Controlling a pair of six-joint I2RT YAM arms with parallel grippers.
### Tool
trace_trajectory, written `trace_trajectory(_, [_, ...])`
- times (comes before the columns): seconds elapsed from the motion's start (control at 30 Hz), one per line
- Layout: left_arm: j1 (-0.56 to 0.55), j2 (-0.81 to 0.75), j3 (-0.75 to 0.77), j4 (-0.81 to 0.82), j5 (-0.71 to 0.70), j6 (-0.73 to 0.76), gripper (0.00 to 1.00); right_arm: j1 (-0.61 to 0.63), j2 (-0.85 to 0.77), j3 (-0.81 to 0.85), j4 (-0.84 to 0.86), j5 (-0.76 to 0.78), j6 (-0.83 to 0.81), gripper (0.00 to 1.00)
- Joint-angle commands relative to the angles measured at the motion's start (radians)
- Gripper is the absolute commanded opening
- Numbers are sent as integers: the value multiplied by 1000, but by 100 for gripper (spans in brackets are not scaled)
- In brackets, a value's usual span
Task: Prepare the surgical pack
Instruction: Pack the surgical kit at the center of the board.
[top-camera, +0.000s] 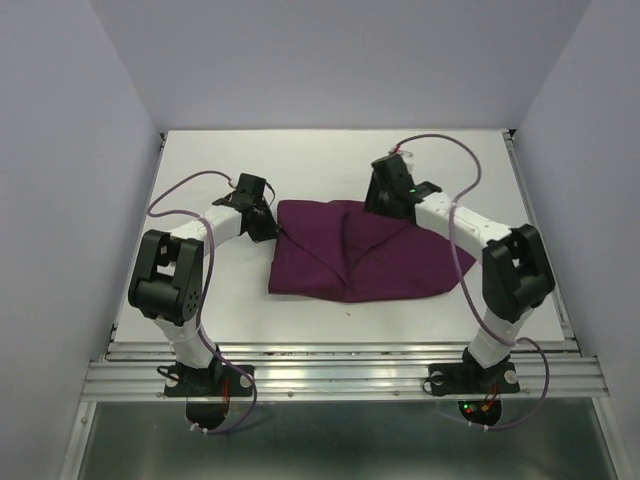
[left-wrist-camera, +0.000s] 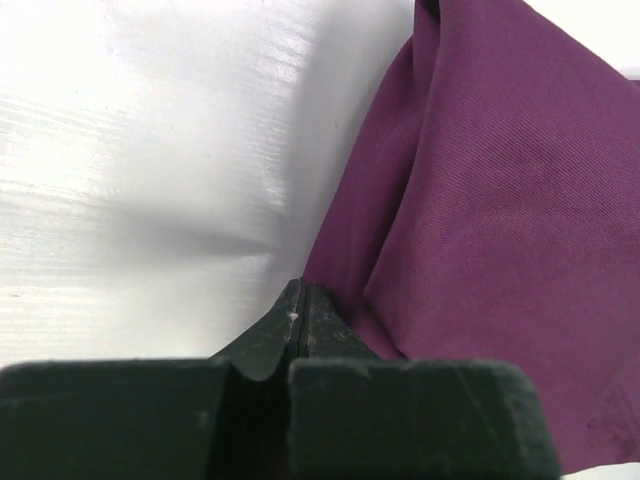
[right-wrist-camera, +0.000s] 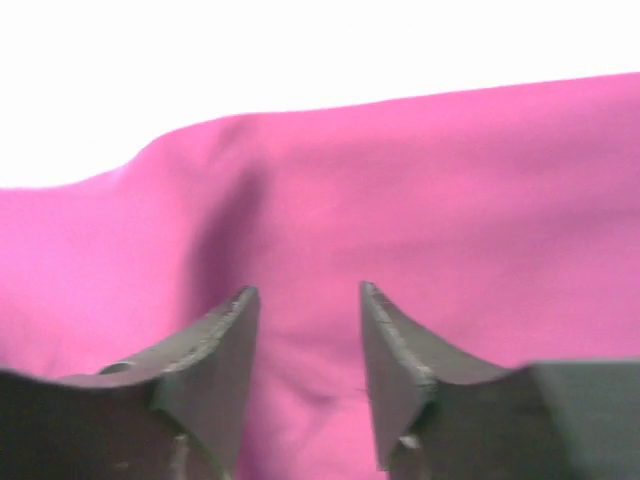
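The surgical pack (top-camera: 350, 258) is a large deep-purple cloth lying folded in the middle of the white table, one flap laid diagonally over the rest. My left gripper (top-camera: 264, 226) is at the cloth's left edge near its far corner. In the left wrist view its jaws (left-wrist-camera: 300, 290) are pressed together, tips on the table right beside the cloth's hem (left-wrist-camera: 480, 200), with nothing showing between them. My right gripper (top-camera: 386, 204) hovers over the middle of the cloth's far edge. In the right wrist view it (right-wrist-camera: 305, 292) stands open with only cloth (right-wrist-camera: 450, 180) below the gap.
The white table (top-camera: 200, 150) is boxed in by grey walls at the back and both sides. An aluminium rail (top-camera: 340, 372) runs along the near edge, where both arm bases are bolted. Purple cables loop off each arm.
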Motion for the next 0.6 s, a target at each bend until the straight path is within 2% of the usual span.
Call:
trace_trajectory(0.0, [-9, -49, 33, -14, 7, 7, 0, -149, -172, -42, -22, 147, -36, 55])
trace_trajectory(0.07, [-9, -32, 42, -12, 10, 7, 0, -299, -218, -112, -30, 115, -34, 58])
trace_trajectory(0.17, [-9, -16, 51, -12, 19, 8, 0, -483, -280, -230, -30, 56, -33, 71])
trace_trajectory(0.23, [-9, -15, 53, -11, 21, 8, 0, -553, -310, -284, -27, 39, -34, 80])
trace_trajectory(0.27, [-9, -15, 56, -12, 21, 11, 0, -611, -330, -333, -27, 13, -34, 80])
trace_trajectory(0.37, [-9, -6, 62, -16, 29, 16, 0, -668, -342, -402, -4, -35, -10, 80])
trace_trajectory(0.57, [-9, -1, 46, 1, 49, 7, 0, -700, -321, -519, 68, -72, 4, 75])
